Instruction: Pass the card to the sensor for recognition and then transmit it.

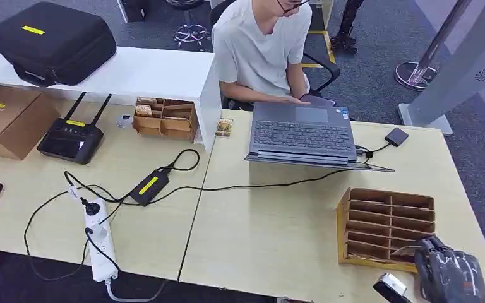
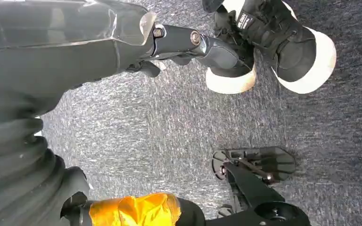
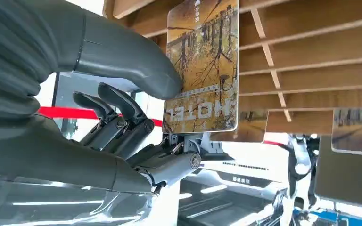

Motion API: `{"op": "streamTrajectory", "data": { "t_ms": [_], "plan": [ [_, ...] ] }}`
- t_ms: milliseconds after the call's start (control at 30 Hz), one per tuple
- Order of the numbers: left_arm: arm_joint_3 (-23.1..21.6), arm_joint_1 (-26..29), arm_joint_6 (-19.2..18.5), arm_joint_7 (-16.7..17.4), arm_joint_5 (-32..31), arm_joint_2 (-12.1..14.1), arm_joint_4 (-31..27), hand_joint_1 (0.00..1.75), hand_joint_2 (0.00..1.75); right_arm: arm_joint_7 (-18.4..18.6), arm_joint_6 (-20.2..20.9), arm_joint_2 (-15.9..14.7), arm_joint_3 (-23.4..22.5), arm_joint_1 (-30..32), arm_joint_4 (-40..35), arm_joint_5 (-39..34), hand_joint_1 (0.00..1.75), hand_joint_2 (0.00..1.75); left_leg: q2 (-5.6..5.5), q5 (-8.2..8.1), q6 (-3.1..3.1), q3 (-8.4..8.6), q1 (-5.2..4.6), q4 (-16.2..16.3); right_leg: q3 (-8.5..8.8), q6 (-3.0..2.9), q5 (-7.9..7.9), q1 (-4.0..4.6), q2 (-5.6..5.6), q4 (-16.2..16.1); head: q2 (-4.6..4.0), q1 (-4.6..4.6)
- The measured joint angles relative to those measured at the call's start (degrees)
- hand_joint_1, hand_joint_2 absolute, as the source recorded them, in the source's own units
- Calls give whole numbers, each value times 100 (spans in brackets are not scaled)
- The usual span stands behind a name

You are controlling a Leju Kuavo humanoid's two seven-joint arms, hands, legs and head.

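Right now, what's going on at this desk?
The robot's right hand pinches a hotel card between thumb and fingers, right at the wooden slotted rack at the desk's near right corner. Its left hand hangs over the carpet, holding nothing. Across the desk a seated person works at a laptop.

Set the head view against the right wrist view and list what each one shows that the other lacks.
Head view alone: the grey open laptop, a seated person in a white shirt, the black hard case and the white power strip. Right wrist view alone: the yellow-brown tree print of the hotel card pinched under the thumb against the fingers. Both share the right hand, the held card and the wooden slotted card rack.
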Motion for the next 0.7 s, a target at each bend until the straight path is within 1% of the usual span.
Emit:
{"op": "streamTrajectory", "data": {
  "t_ms": [533, 700],
  "plan": [
    [0, 0, -17, 7, -9, 0, 0, 0, 175, -4, -4, 0, 63, -190, 2, 0, 175, 175, 0, 0, 0, -2, 0, 0, 0, 0, 0, 0, 0, 0, 0, 0],
    [-9, 1, -24, 18, -46, 0, 0, 0, 175, -4, -57, 0, 114, -387, -4, 0, 175, 175, 1, 0, 0, -1, 0, 0, 0, 0, 0, 0, 1, 1, 0, 0]
  ]
}}
